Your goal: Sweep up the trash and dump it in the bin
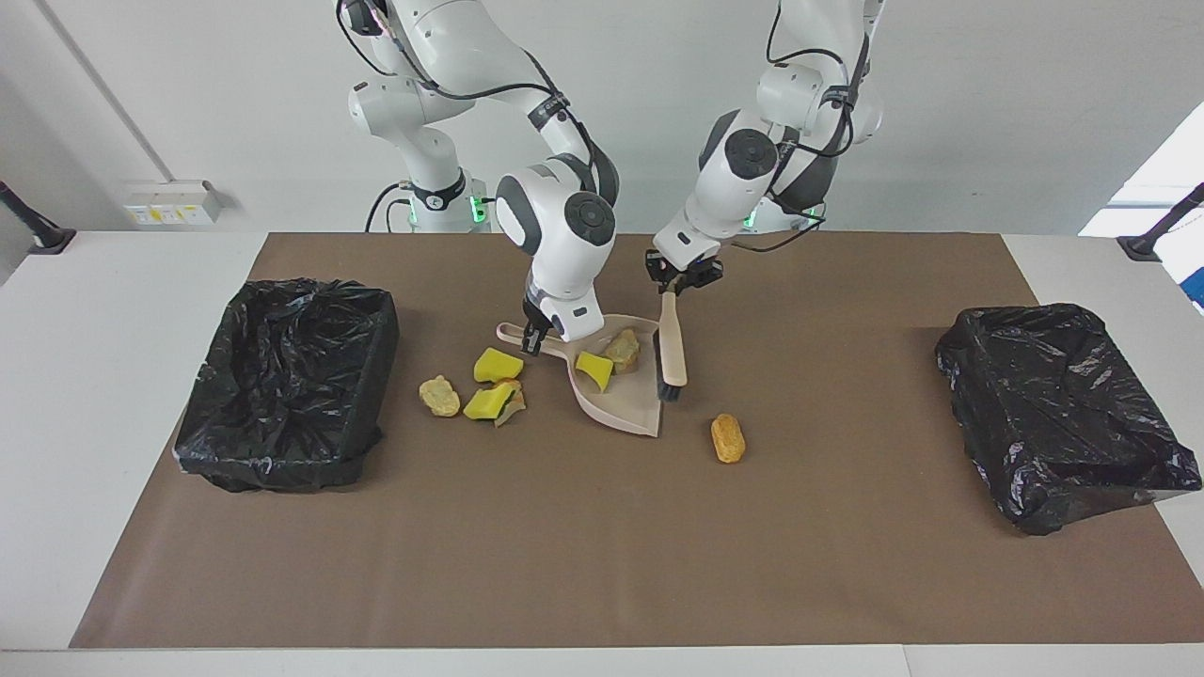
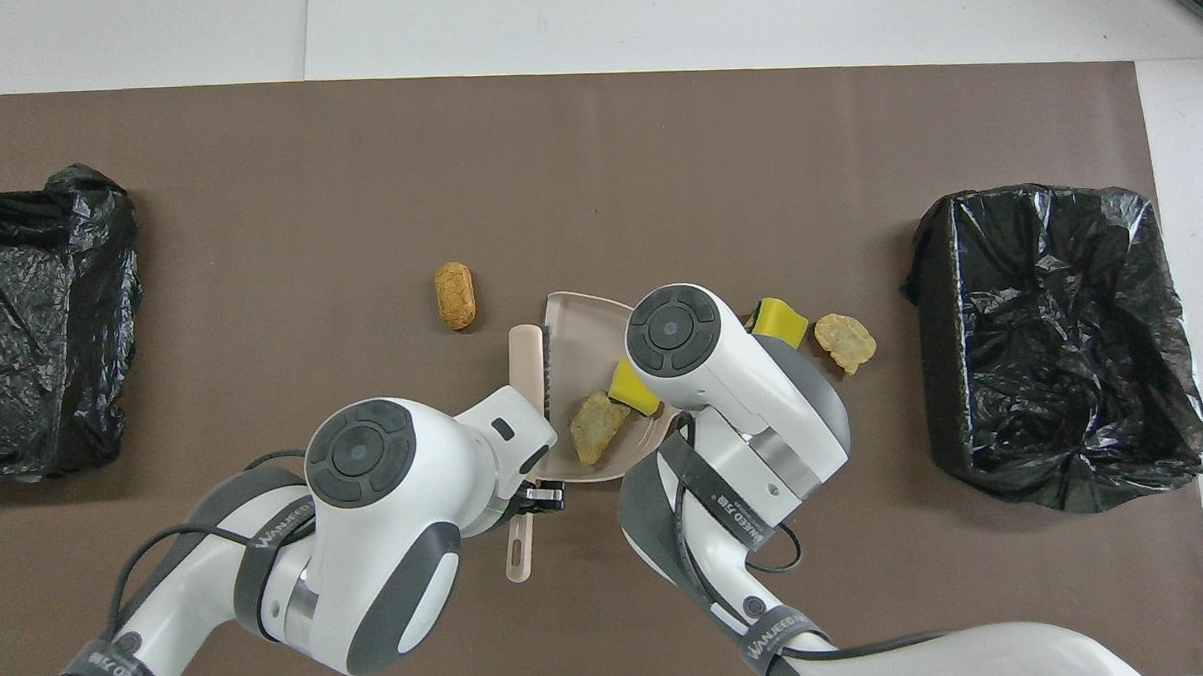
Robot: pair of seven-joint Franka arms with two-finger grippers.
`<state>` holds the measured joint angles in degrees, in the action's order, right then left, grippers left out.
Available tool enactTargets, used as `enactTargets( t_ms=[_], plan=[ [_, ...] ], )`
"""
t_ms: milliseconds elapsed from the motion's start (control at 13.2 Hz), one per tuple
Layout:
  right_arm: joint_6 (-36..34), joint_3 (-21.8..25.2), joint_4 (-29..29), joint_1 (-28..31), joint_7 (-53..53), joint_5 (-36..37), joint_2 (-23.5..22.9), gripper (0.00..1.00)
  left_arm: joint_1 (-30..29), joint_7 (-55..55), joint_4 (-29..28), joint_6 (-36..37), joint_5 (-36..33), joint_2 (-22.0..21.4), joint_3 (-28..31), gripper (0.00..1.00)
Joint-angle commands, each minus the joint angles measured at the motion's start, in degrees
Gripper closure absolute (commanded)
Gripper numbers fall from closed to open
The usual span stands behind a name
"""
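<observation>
Facing view: the dustpan (image 1: 628, 406) lies at frame centre, its handle running up-left to the right gripper (image 1: 536, 338), which is clamped on it. Inside the dustpan sit 1 yellow wedge (image 1: 593, 369) and 1 beige lump (image 1: 624, 349). The left gripper (image 1: 679, 280) is closed on the brush (image 1: 672, 353), whose long axis runs nearly straight down the frame, bristles at the bottom, along the dustpan's right edge. Left of the dustpan lie 2 more wedges (image 1: 497, 365) stacked up and down the frame, and a second lump (image 1: 438, 395) at their left. The oblong piece (image 1: 728, 438) lies lower right of the dustpan, well apart from the brush tip, its long axis almost vertical in frame. 2 black-lined bins stand at mid left (image 1: 282, 385) and mid right (image 1: 1063, 414); no trash shows in either.

Overhead view: the dustpan (image 2: 571, 329) opens toward the left of the frame, holding a wedge (image 2: 631, 387) and a lump (image 2: 597, 428). The brush (image 2: 525, 366) stands along its left edge, vertical. The oblong piece (image 2: 455, 295) lies upper left of it, long axis vertical. 1 wedge (image 2: 781, 320) and 1 lump (image 2: 845, 341) lie right of the dustpan. Bins sit at the left edge (image 2: 45, 317) and the right (image 2: 1057, 347).
</observation>
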<state>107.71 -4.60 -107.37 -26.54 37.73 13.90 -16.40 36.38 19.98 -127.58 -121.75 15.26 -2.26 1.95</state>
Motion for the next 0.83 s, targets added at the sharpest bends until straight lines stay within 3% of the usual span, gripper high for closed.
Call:
enactTargets(
  t_ms=[0,453,755],
  plan=[
    [-0.1,-0.4,-2.0,0.1,-6.0,0.4,2.0,1.0,-5.0,-1.3,4.1,3.2,-5.7,2.3,-0.2,1.0],
    [2.3,-0.4,-6.1,-1.1,-7.5,0.3,4.0,1.0,-17.3,-20.7,17.5,5.4,-10.9,11.5,-0.2,1.0],
    [3.7,-0.4,-6.1,-1.1,-7.7,0.3,3.9,1.0,-19.3,-29.5,22.4,6.6,-19.0,17.8,-0.2,1.0]
  ],
)
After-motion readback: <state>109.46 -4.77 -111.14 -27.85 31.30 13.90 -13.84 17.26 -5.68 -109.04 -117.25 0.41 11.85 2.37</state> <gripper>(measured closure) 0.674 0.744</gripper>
